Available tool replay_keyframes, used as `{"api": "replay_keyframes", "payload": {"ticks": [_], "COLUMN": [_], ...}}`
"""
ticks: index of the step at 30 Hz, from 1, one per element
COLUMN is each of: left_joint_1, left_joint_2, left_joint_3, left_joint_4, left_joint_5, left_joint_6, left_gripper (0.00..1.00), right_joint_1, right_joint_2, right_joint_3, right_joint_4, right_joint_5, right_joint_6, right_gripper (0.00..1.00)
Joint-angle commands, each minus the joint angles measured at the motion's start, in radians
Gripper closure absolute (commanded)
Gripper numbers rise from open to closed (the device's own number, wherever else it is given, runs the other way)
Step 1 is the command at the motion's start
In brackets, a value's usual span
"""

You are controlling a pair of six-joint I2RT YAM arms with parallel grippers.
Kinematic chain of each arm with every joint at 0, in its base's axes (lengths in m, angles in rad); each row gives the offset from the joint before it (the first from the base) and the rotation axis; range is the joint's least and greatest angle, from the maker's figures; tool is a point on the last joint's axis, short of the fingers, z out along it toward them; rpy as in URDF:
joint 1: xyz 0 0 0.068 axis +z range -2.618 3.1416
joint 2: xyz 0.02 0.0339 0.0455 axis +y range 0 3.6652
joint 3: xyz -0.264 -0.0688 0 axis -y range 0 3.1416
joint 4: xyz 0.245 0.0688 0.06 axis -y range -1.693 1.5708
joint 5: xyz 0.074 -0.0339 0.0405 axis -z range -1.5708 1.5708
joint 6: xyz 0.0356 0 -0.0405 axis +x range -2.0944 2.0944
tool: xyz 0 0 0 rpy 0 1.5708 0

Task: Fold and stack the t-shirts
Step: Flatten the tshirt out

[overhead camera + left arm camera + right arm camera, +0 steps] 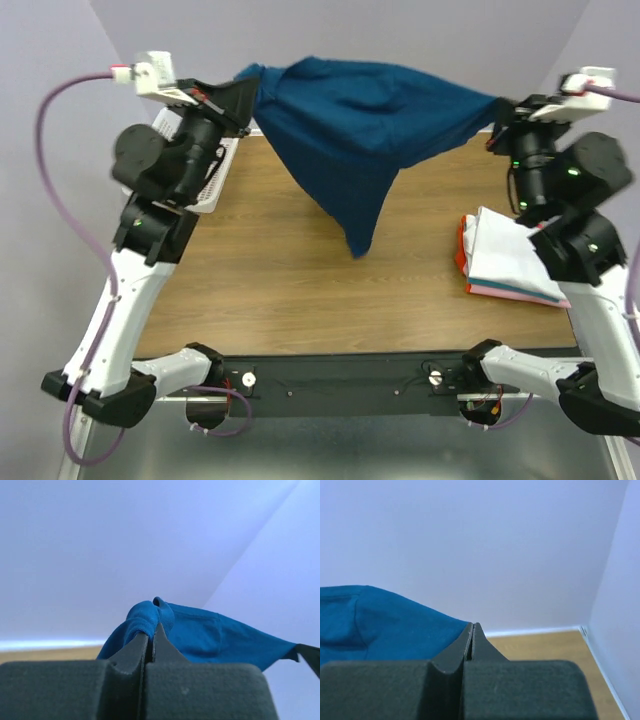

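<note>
Far left, back corner of the table (300, 280): white mesh basket (222, 170), partly hidden behind the left arm.

Left fingers (238, 100): raised well above the table and pressed together. In the left wrist view the left fingers (134, 652) show only a hairline seam, with a bunched fold of blue cloth pinched at the tips. They grip one upper corner of the teal-blue tee (370, 125).

Centre: the tee is off the table, strung between the two arms. The top edge bows slightly upward, and the rest drapes down to a narrow point near the table's middle. Cannot tell whether that point touches the wood. No print shows on the side facing the top camera.

Right fingers (503, 108): at about the same height and pinched on the tee's other upper corner. In the right wrist view the right fingers (452, 652) meet with no real gap, and blue cloth runs off to the left from the tips.

Right side of the table: folded stack (510, 255) lying flat beside the right arm. White tee on top, orange-red at its left edge, pink along the near edge. It lies well apart from the hanging tee.
</note>
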Motion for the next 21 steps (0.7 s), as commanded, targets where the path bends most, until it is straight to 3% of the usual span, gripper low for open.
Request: {"api": "replay_keyframes", "payload": {"ticks": [1,6,10,17,21], "left_joint_1": [-0.04,-0.068,-0.072,-0.072,-0.072], "left_joint_2": [-0.059,-0.085,-0.093,-0.17,-0.191], "left_joint_3": [0.142,0.267,0.354,0.305,0.246], "left_joint_4": [0.011,0.009,0.011,0.054,0.065], "left_joint_5": [0.049,0.198,0.337,0.353,0.266], "left_joint_6": [0.052,0.061,0.048,0.032,0.037], "left_gripper": [1.0,1.0,1.0,1.0,1.0], "right_joint_1": [0.006,0.006,0.006,0.006,0.006], "right_joint_2": [-0.041,-0.063,-0.073,-0.087,-0.07], "right_joint_3": [0.107,0.252,0.326,0.375,0.362], "right_joint_4": [0.017,-0.004,-0.021,-0.033,-0.035], "right_joint_5": [-0.153,-0.374,-0.439,-0.509,-0.453], "right_joint_6": [-0.057,-0.034,-0.02,0.005,0.005], "right_gripper": [0.99,0.99,0.99,0.99,0.99]}}
